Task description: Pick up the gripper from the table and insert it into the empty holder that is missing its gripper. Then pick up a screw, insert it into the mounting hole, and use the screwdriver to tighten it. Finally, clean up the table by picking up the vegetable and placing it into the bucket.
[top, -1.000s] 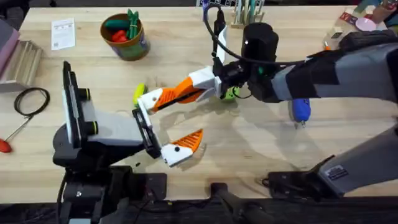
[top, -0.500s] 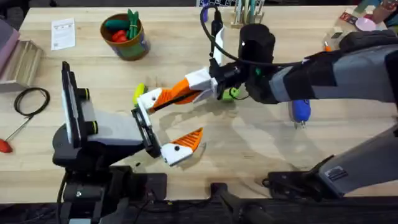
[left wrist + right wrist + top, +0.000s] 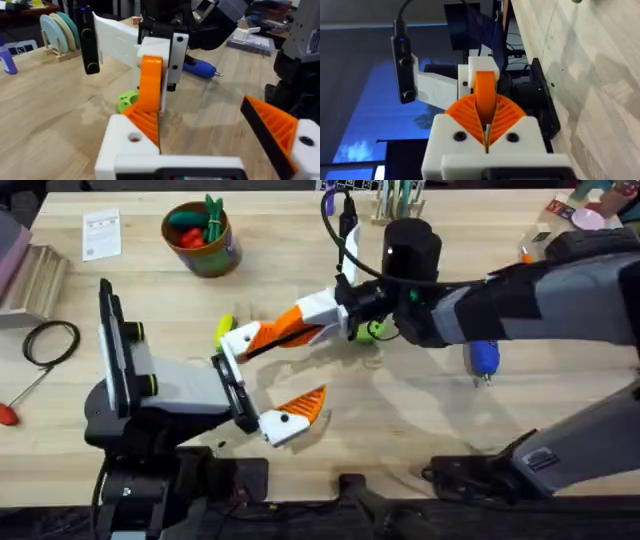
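Observation:
The orange gripper (image 3: 268, 333) sits at the white holder (image 3: 238, 340), the far finger of my left gripper (image 3: 298, 368). My right gripper (image 3: 290, 327) reaches in from the right and is shut on the orange gripper's tip. In the right wrist view the pads (image 3: 465, 117) clamp the orange gripper (image 3: 485, 90) below the holder (image 3: 480, 66). In the left wrist view the gripper (image 3: 145, 122) meets the holder (image 3: 125, 142). My left gripper (image 3: 200, 125) is open. The blue screwdriver (image 3: 484, 357) lies on the table (image 3: 400, 410). The bucket (image 3: 205, 240) holds vegetables. No screw can be made out.
A small green round piece (image 3: 372, 330) lies just behind the right gripper, and a yellow-green object (image 3: 224, 327) beside the holder. A black cable loop (image 3: 50, 340) and a red-handled tool (image 3: 8, 413) lie at the left edge. A dish rack (image 3: 396, 202) stands at the back.
My right arm has shifted slightly left, staying shut on the orange gripper at the holder. The left arm has hardly moved.

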Robot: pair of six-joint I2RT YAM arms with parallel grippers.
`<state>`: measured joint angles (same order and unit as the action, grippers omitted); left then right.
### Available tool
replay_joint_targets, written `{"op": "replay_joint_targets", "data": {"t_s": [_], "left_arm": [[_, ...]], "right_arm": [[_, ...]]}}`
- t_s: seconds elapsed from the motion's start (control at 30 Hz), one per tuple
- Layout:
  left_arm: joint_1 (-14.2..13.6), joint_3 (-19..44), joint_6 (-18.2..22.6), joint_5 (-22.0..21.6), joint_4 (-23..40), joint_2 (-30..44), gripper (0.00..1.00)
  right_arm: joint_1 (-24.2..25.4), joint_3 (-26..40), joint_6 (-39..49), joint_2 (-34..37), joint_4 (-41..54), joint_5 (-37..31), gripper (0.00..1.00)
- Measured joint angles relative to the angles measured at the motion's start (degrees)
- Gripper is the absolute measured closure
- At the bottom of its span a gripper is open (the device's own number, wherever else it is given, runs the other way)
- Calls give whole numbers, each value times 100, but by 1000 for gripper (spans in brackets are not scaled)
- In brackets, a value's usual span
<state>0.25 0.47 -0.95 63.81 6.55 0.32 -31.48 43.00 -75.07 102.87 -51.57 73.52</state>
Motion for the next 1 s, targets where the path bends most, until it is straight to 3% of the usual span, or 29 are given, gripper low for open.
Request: {"op": "replay_joint_targets", "data": {"t_s": [0.6,0.67,0.8,0.83,1.0], "left_arm": [[0,0,-2,-8,0,-1,14],[0,0,3,1,-4,0,14],[-9,2,6,87,11,-1,14],[-9,2,6,92,11,-2,14],[-9,2,6,96,11,0,14]], "right_arm": [[0,0,-14,0,16,-20,982],[0,0,-42,0,35,-74,783],[-2,2,-38,0,108,-251,211],[-2,2,-33,0,111,-283,135],[-2,2,-37,0,125,-348,107]]}}
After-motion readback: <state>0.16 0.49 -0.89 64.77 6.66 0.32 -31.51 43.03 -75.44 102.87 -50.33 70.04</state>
